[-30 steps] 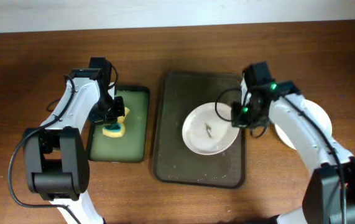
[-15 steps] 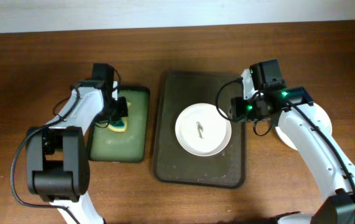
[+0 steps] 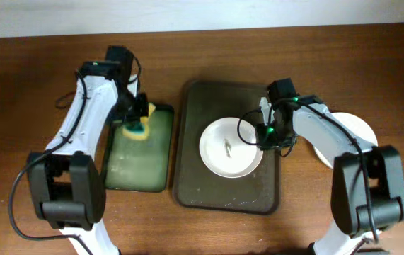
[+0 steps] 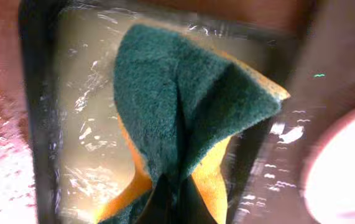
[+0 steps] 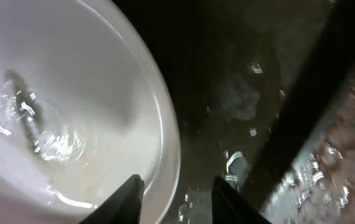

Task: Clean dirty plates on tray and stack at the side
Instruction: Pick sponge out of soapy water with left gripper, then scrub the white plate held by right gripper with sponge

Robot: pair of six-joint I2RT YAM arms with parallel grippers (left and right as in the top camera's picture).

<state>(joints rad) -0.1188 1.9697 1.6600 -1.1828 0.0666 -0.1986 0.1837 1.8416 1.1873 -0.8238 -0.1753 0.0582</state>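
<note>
the step in hand looks like getting ready to wipe the one white plate [image 3: 240,159] that sits on the brown tray [image 3: 194,177]. the plate lies flat near the middle of the tray, a bit toward the right side. it has a small dark smear [image 3: 228,147] in its middle, so it is not clean yet. the left claw [image 3: 136,120] is clenched on a sponge [image 4: 183,106] that is green on one side and yellow on the other, and the squeeze folds it. the sponge is at the far end of the small green tray [image 3: 134,166], which looks wet and shiny, and it is well apart from the plate. the right claw [image 5: 180,183] is released, with its two fingers spread. the plate's right edge runs between them, so the plate is at the claw but not pinched. another white plate [image 3: 363,131] lies on the surface [image 3: 32,71] to the right of the brown tray, partly hidden by the right arm. next, i think the right claw needs to close on the rim and hold the plate steady, and the left claw needs to carry the sponge across to the smear and rub it.
</note>
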